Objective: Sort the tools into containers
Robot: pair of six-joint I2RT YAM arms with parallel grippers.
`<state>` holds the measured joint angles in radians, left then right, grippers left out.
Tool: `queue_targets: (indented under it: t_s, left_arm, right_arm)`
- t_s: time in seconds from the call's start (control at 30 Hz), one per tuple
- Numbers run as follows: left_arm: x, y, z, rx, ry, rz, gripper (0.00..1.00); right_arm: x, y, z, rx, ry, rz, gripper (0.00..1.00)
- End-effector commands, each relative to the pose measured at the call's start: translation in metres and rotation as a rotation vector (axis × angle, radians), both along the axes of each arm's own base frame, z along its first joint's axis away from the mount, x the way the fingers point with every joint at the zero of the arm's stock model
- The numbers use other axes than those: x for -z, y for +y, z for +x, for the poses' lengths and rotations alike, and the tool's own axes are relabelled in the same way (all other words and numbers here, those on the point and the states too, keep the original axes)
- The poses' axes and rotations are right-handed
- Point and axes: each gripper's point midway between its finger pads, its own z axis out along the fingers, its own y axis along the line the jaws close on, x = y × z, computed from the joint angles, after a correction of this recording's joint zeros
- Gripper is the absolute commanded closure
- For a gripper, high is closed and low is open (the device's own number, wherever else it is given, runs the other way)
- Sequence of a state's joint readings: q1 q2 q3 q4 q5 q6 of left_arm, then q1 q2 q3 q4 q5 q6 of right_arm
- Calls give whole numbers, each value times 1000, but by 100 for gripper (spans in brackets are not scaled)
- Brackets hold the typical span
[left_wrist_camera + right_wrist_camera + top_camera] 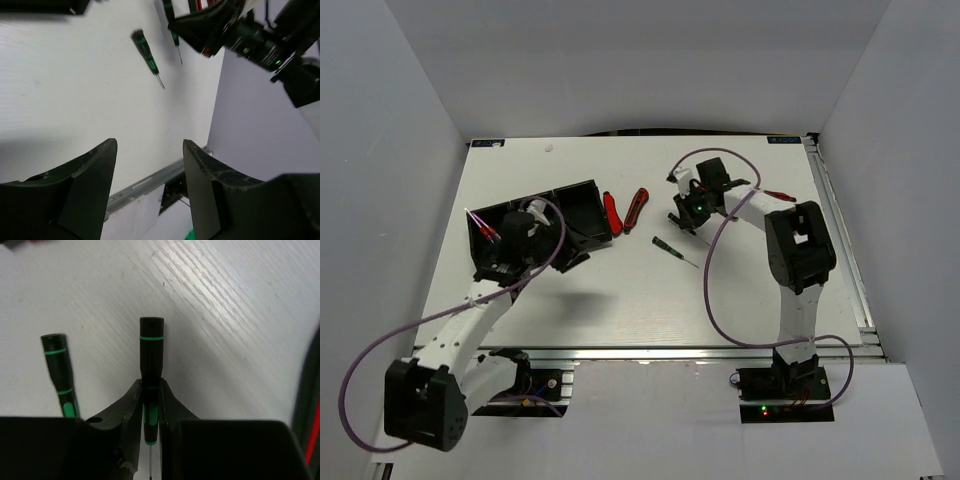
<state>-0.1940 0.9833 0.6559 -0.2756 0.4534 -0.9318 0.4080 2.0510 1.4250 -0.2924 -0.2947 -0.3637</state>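
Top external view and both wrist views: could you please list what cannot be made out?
Tray contents, top view: the left arm covers most compartments.
Red tool, top view: half hidden by the right arm, too small to name.
Loose screwdriver, right wrist view: its tip is behind the right gripper.

Tray [582, 205]: on the left half of the desk, midway between the far and near edges, with the left gripper [150, 145] above it.
Thin screwdrivers [485, 230]: in the tray's left-end compartment.
Folding cutters [612, 212]: two side by side on the desk, just right of the tray.
Loose screwdriver [667, 246]: mid-desk, right of the cutters and closer to the near edge.
Gripped screwdriver [151, 347]: between the fingers of the right gripper [151, 387], behind the loose one, towards the right edge.
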Motion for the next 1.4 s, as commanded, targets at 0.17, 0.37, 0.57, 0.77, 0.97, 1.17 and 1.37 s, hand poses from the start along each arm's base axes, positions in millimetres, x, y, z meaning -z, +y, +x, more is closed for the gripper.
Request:
queue_targets:
  t_s: [0.17, 0.37, 0.57, 0.77, 0.97, 1.17, 1.37]
  left_arm:
    - [-11, -78, 27, 53, -14, -68, 34]
    - [-8, -112, 56, 97, -16, -40, 36]
    - [-14, -137, 77, 126, -35, -35, 37]
    - [-9, -147, 83, 138, -22, -33, 39]
    - [-6, -157, 85, 158, -14, -35, 40]
    - [-12, -164, 91, 170, -40, -48, 44]
    - [-11, -168, 89, 192, -37, -61, 64]
  right_arm:
    - [-115, 32, -49, -21, 121, 381, 100]
    - [-135, 48, -84, -37, 257, 535, 100]
    - [-143, 52, -98, -72, 306, 597, 100]
    - [-152, 56, -101, -90, 321, 633, 100]
    - [-154, 60, -104, -96, 340, 647, 100]
    - [-158, 66, -111, -117, 348, 663, 100]
    - [-158, 70, -110, -122, 343, 667, 98]
